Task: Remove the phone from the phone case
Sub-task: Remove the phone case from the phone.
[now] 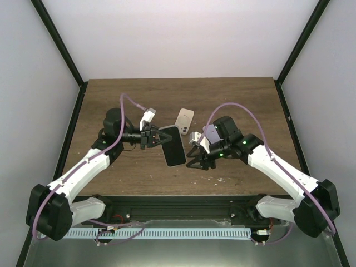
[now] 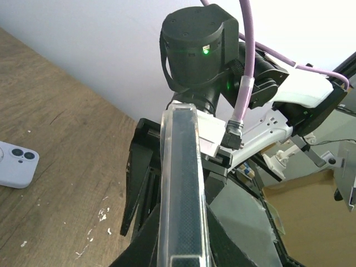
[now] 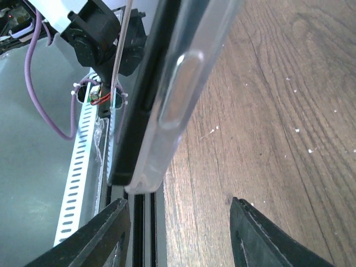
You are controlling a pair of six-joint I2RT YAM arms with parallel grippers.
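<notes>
Our left gripper (image 1: 146, 137) has its jaws pinched tight on one end of the slim black phone (image 1: 173, 146), snug in its glossy clear case (image 3: 189, 94) over the woodgrain bench (image 1: 239, 100). We've got our right gripper (image 1: 193, 158) just beside it, jaws partway open, empty.

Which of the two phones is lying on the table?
The white phone, cameras facing up; the black phone in its clear case is gripped by the left hand.

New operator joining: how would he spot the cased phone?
Middle of the wooden table, between the left arm and right arm. The phone in its clear case sits in the left claw, dark screen up; the white phone beside it lies loose.
</notes>
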